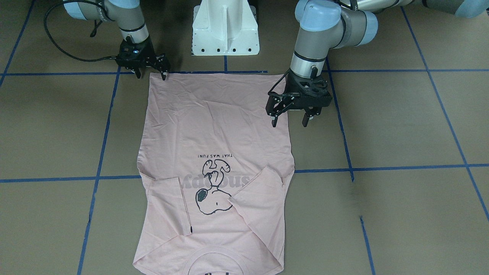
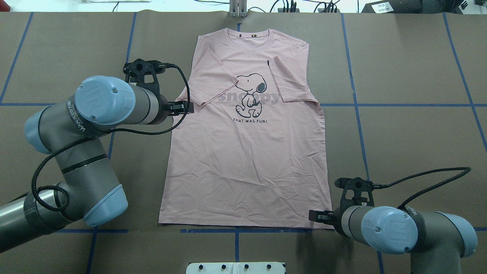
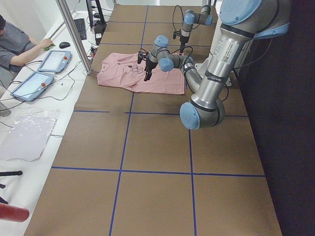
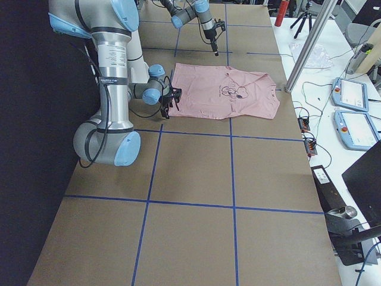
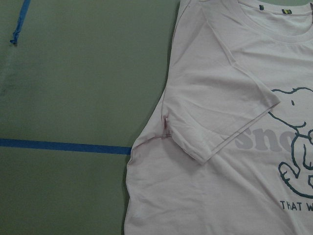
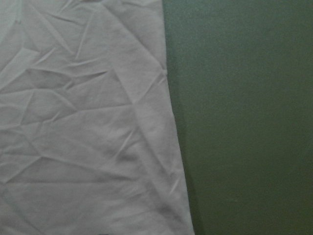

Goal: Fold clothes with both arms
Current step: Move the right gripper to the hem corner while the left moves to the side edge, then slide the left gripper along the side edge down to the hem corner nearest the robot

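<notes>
The pale pink T-shirt [image 1: 214, 126] lies flat and print-up on the brown table, collar away from the robot, with both sleeves folded in over the front [image 2: 247, 160]. My left gripper [image 1: 289, 121] is open and empty. It hovers at the shirt's side edge near the folded sleeve and armpit [image 2: 188, 107]. The left wrist view shows that sleeve and part of the dog print [image 5: 220, 98]. My right gripper [image 1: 151, 75] is open at the hem corner nearest the robot [image 2: 317, 217]. The right wrist view shows only the wrinkled cloth edge [image 6: 83, 122], no fingers.
The white pedestal base [image 1: 225, 30] stands just behind the hem. Blue tape lines [image 2: 357, 106] grid the table. An operator [image 3: 19, 46] with tablets sits past the collar end, beside a metal pole [image 3: 74, 34]. Control pendants [image 4: 351, 95] lie off the table's edge.
</notes>
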`<state>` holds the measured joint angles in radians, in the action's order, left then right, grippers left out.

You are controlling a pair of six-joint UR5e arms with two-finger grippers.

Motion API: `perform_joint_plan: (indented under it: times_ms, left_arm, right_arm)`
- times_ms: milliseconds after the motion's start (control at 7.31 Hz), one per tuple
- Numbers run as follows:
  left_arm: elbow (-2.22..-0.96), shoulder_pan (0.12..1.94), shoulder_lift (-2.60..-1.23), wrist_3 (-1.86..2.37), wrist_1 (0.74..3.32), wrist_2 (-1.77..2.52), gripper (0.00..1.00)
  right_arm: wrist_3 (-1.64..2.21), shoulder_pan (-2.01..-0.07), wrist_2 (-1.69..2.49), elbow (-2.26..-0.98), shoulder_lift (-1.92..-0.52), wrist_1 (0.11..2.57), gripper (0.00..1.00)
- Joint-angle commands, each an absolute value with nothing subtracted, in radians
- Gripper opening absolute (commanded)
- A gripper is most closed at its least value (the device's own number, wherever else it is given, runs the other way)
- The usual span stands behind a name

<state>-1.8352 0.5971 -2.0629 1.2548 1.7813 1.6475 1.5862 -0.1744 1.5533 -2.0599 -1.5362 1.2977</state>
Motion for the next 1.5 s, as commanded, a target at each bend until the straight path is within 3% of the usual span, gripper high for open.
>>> perform_joint_plan:
  times_ms: [0,137,273,547,957,1094,1230,1367]
  left_arm:
    - [-1.835,0.597,-2.063,1.255,1.782,1.647,1.00]
    - [-1.833,0.595,-2.063,1.255,1.782,1.647,1.00]
    - [-1.832,0.595,-2.063,1.255,1.782,1.647,1.00]
    - [-1.830,0.594,-2.065,1.255,1.782,1.647,1.00]
    - [-1.830,0.594,-2.066,1.255,1.782,1.647,1.00]
    - [-1.830,0.592,-2.066,1.255,1.782,1.647,1.00]
    - [-1.830,0.592,-2.066,1.255,1.782,1.647,1.00]
    - [-1.830,0.592,-2.066,1.255,1.782,1.647,1.00]
  right_arm:
    - [1.586,-0.175,1.565,-2.063,-1.536,1.298,0.52]
    - [1.586,-0.175,1.566,-2.063,-1.536,1.298,0.26]
    - [1.586,-0.175,1.574,-2.063,-1.536,1.298,0.15]
    - [1.585,-0.176,1.575,-2.065,-1.537,1.298,0.01]
    - [1.586,-0.178,1.569,-2.072,-1.537,1.298,0.00]
    - [1.585,-0.178,1.569,-2.075,-1.540,1.299,0.76]
    - [1.586,-0.178,1.569,-2.075,-1.540,1.299,1.00]
    - [1.585,-0.178,1.572,-2.074,-1.540,1.302,1.00]
